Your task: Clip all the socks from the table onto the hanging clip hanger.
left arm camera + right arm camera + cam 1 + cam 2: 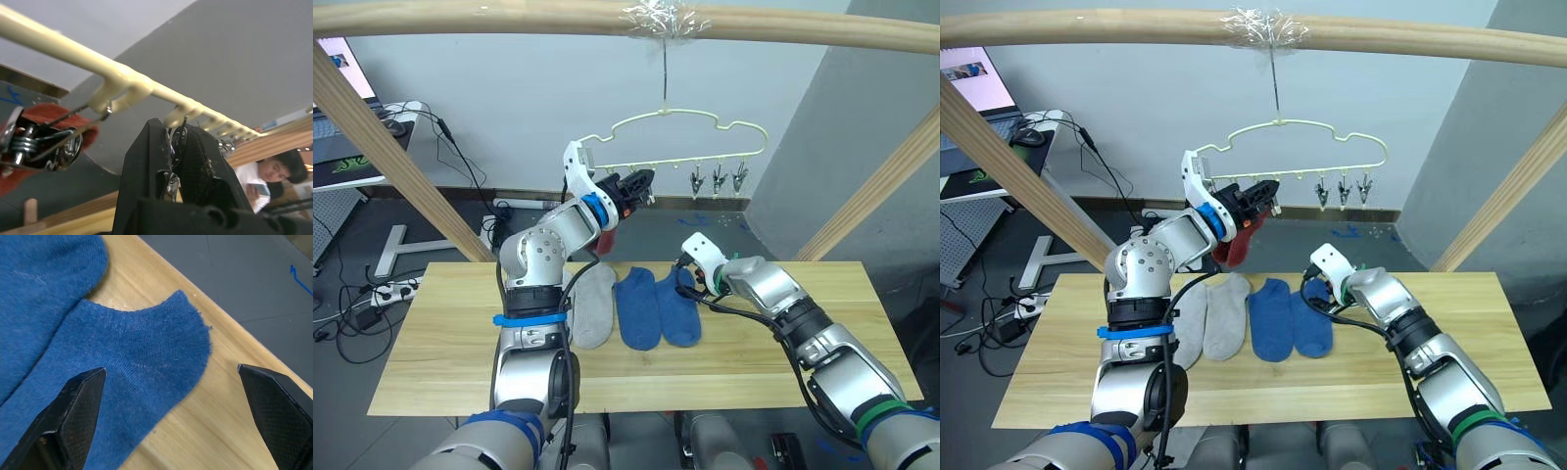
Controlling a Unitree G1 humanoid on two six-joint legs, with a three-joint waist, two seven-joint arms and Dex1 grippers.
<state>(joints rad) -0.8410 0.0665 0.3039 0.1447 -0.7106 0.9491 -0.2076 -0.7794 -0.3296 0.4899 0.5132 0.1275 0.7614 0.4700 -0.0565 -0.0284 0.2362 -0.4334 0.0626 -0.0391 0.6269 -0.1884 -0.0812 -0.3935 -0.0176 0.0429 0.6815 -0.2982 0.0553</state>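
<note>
Right now I see my left gripper (178,156) raised to centre frame, its black fingers pinched on a small metal clip (177,142) under the bottom bar of the thin pale yellow-green wire clip hanger (690,127). A rust-red knit sock (1234,247) hangs from the neighbouring clip. My right gripper (171,401) hovers with fingers spread wide over the cuff of a blue ankle sock (142,367) on the light wood plank table (440,343). Another blue sock (637,305) and a light grey sock (593,305) lie beside it, lower centre.
</note>
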